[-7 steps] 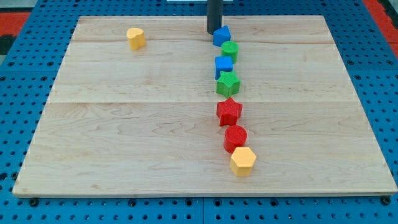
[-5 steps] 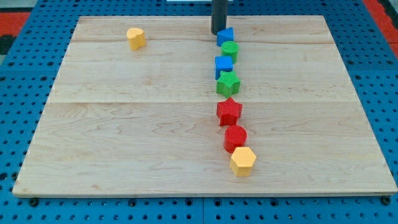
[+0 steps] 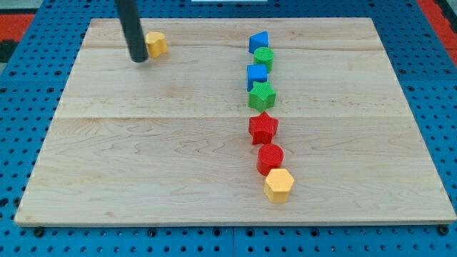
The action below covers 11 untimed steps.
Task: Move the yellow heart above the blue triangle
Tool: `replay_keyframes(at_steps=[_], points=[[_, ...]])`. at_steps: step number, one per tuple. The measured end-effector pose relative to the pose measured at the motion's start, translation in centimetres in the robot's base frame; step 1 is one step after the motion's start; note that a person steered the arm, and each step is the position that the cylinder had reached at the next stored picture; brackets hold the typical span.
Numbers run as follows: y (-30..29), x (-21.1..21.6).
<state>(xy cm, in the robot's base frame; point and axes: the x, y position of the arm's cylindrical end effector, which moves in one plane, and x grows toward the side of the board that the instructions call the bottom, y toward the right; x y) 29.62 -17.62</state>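
My tip (image 3: 138,60) (bare rod, nothing gripped) just left of yellow heart (image 3: 156,44), at board's top-left. Blue triangle (image 3: 258,41) well off to the right. Best pushed rightward, slightly upward, centred to avoid spin.

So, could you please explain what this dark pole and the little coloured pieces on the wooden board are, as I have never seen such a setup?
The dark pole is the end of a robot arm. It has no fingers and holds nothing; it only pushes blocks by sliding my tip along the wooden board. One camera looks down at the board; where it is mounted is not recorded.

My tip sits just left of the yellow heart, near the view's top left. The other blocks form a line down the view's right half: blue triangle, green cylinder, blue cube, green star, red star, red cylinder, yellow hexagon.
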Motion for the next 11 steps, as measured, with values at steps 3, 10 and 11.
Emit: replay_keyframes(at_steps=[3,10,11], points=[[6.2,-2.4],[13.6,-7.6],[17.4,-7.6]])
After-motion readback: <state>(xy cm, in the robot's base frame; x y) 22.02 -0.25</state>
